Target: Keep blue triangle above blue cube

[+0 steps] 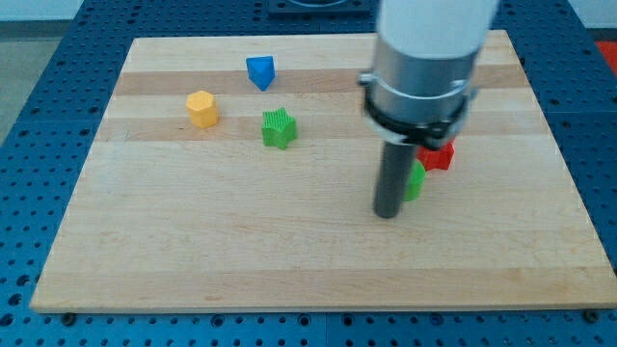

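The blue triangle lies near the view's top, left of centre, on the wooden board. No blue cube shows; the arm may hide it. My tip rests on the board right of centre, far to the right and below the blue triangle. It touches or nearly touches a green block on its right side, partly hidden by the rod.
A yellow hexagonal block sits at the upper left. A green star-shaped block lies just right of it. A red block sits behind the rod, partly hidden. The arm's white body covers the top right.
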Controlling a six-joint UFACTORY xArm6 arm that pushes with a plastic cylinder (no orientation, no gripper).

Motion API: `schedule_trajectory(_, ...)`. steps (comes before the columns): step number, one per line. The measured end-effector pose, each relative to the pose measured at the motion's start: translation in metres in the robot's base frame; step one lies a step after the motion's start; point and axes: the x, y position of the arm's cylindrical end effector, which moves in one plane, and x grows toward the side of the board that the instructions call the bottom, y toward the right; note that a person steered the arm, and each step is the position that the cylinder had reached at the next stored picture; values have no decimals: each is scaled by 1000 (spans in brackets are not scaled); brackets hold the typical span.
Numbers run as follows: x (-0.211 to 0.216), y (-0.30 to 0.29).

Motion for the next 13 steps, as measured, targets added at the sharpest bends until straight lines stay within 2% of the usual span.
schedule_trajectory(1, -35, -3)
schedule_trajectory(2, -23, 25)
schedule_trajectory(3, 3, 55)
schedule_trajectory(4, 9, 71)
schedule_trajectory(5, 63, 69)
schedule_trajectory(6, 82, 71)
schedule_trajectory(7, 21, -21)
schedule_trajectory(9, -142, -12)
schedule_trajectory(10, -244, -20)
schedule_trajectory(11, -319, -97)
schedule_trajectory(13, -254, -194)
